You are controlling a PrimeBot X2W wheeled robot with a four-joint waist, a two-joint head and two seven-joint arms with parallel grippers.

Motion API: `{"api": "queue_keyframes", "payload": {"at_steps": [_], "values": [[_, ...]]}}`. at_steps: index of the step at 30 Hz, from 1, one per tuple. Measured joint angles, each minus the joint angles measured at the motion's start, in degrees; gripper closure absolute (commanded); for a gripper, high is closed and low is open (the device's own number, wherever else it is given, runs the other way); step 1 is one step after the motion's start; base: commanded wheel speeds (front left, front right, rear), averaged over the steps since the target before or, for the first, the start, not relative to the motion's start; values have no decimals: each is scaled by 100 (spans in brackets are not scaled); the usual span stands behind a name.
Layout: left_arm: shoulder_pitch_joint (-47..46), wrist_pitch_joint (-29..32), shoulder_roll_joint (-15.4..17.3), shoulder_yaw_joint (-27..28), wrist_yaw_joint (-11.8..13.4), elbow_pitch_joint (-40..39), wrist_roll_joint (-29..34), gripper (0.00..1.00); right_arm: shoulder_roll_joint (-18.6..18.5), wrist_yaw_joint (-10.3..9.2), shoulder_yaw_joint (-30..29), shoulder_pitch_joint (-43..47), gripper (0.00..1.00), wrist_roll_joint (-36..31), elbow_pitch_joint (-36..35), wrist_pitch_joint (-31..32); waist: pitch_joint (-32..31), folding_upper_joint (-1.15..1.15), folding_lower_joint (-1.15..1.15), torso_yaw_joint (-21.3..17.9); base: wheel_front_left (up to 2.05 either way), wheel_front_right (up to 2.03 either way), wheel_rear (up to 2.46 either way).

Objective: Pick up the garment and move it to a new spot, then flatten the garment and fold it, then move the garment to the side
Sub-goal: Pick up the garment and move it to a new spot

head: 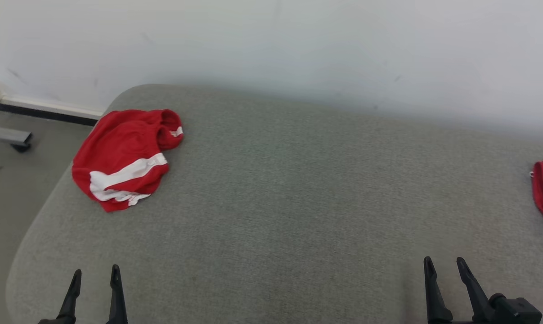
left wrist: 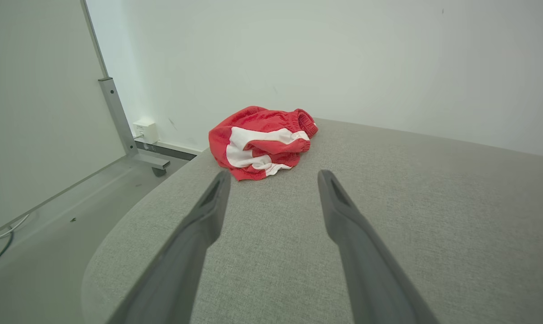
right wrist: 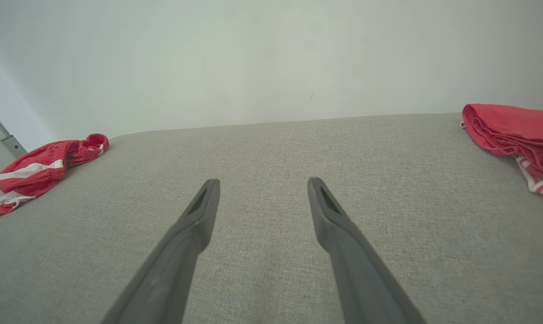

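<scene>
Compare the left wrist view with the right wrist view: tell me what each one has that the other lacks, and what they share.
Left wrist view, not the right: the open left end effector, a white wall box and a cable on the floor. Right wrist view, not the left: the open right end effector and a second red garment at the right edge. Both: the crumpled red-and-white garment lying untouched on the grey padded surface, with the white wall behind.

The left claw (head: 96, 271) and right claw (head: 444, 261) each carry two long, dark grey fingers (left wrist: 199, 234) tapering to pointed tips, a narrow recess inside each tip.
</scene>
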Motion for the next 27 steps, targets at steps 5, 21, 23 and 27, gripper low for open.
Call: {"api": "queue_keyframes", "payload": {"at_steps": [5, 21, 23, 27], "values": [[2, 0, -2, 27, 32, -4, -11, 0, -8, 0, 26, -35, 0, -1, 11, 0, 45, 0, 0, 473, 0, 0, 0], [29, 0, 26, 160, 79, -31, -90, 0, -1, 0, 112, -55, 0, 10, 81, -18, 84, 0, 0, 1455, 0, 0, 0], [36, 0, 27, 176, 80, -32, -97, 0, -1, 0, 123, -57, 0, 9, 82, -18, 91, 0, 0, 1478, 0, 0, 0], [64, 0, 22, 227, 115, -73, -111, 0, -18, 0, 157, -108, 0, 26, 90, -14, 127, 0, 0, 1428, 0, 0, 0]]}}
